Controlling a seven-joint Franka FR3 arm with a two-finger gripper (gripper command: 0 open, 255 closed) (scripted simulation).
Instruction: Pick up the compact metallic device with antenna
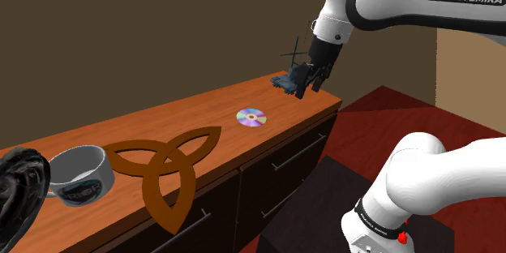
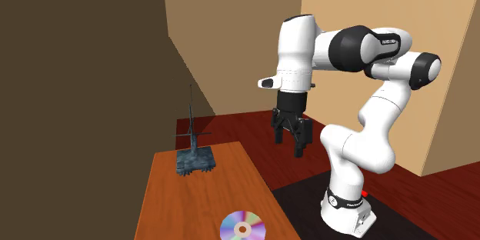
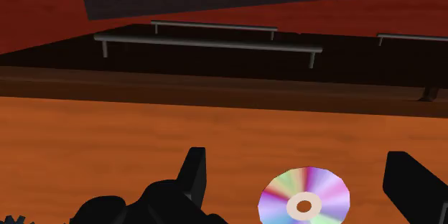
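Observation:
The device (image 2: 194, 160) is a small dark blue-grey block with a thin antenna (image 2: 191, 115) standing up from it. It sits on the wooden counter (image 2: 185, 208) near its far end, also seen as the device (image 1: 285, 82) in the shoulder view. My black gripper (image 2: 290, 138) hangs in the air to the second exterior view's right of the device, apart from it. From the shoulder camera the gripper (image 1: 306, 79) appears just beside the device. Its fingers (image 3: 192, 174) stand wide apart with nothing clasped; a jagged corner of the device (image 3: 14, 220) peeks in beside one finger.
A shiny disc (image 1: 251, 117) lies flat on the counter (image 1: 203, 122), seen beyond my open fingers as the disc (image 3: 304, 197). Farther along are a brown trefoil knot (image 1: 162, 166), a grey mug (image 1: 79, 177) and a dark rounded object (image 1: 16, 195). Drawer fronts with bar handles (image 3: 208, 43) lie below the counter edge.

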